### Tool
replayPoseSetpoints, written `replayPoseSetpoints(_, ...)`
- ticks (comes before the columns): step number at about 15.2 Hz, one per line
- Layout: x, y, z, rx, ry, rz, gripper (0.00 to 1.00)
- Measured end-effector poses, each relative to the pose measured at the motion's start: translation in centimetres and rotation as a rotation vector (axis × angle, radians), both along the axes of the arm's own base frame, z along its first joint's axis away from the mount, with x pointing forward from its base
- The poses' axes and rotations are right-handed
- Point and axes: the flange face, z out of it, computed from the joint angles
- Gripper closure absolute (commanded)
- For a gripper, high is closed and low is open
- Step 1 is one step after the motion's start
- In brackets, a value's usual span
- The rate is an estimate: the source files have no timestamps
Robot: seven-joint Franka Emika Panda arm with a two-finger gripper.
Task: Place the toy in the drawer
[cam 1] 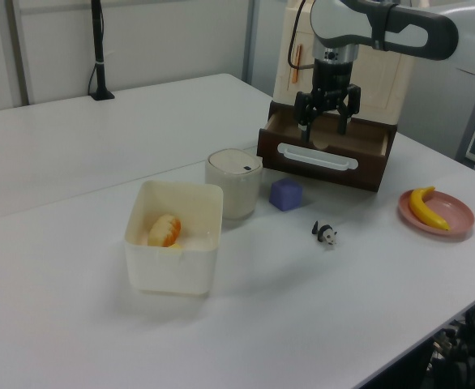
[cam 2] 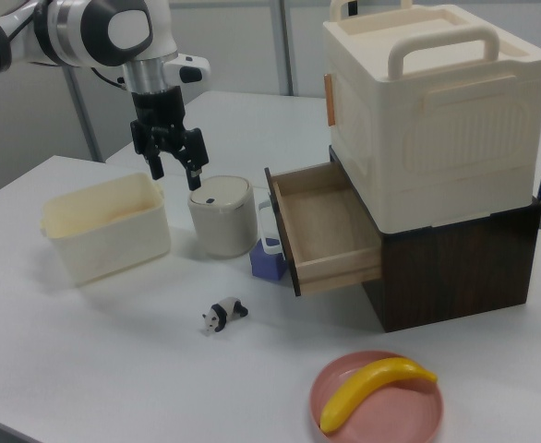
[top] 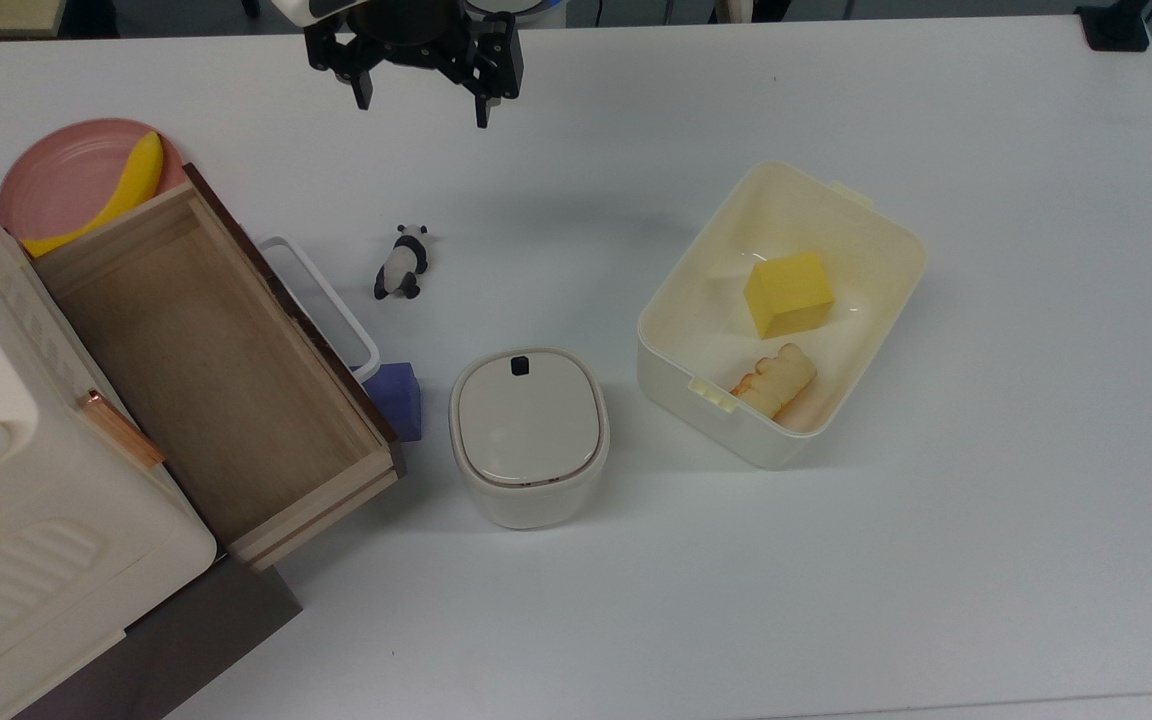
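The toy (top: 401, 264) is a tiny black-and-white panda lying on the white table, just to the right of the drawer's handle in the top view; it also lies on the table as the toy (cam 1: 325, 234) and the toy (cam 2: 223, 315). The drawer (top: 206, 370) is pulled out, light wood inside with nothing in it, with a dark front panel and a white loop handle (top: 321, 300). My gripper (top: 423, 113) hangs open high above the table, well beyond the toy at the top view's top edge, holding nothing. It appears as the gripper (cam 1: 326, 130) and the gripper (cam 2: 176, 175).
A lidded cream pot (top: 529, 435) and a purple block (top: 398, 399) sit near the drawer's front. A cream tub (top: 866, 230) holds a yellow cube (top: 788, 293) and a bread-like piece (top: 776, 380). A pink plate (top: 61, 180) carries a banana (top: 121, 192). A cream box (cam 2: 437, 101) tops the cabinet.
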Motion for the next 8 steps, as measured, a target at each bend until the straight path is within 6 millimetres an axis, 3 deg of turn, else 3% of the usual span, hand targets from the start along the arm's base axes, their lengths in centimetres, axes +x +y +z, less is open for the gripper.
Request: replayPoseSetpoints(8,-0.06,0.01,-0.42,0.001,0.009,0.01,0.0)
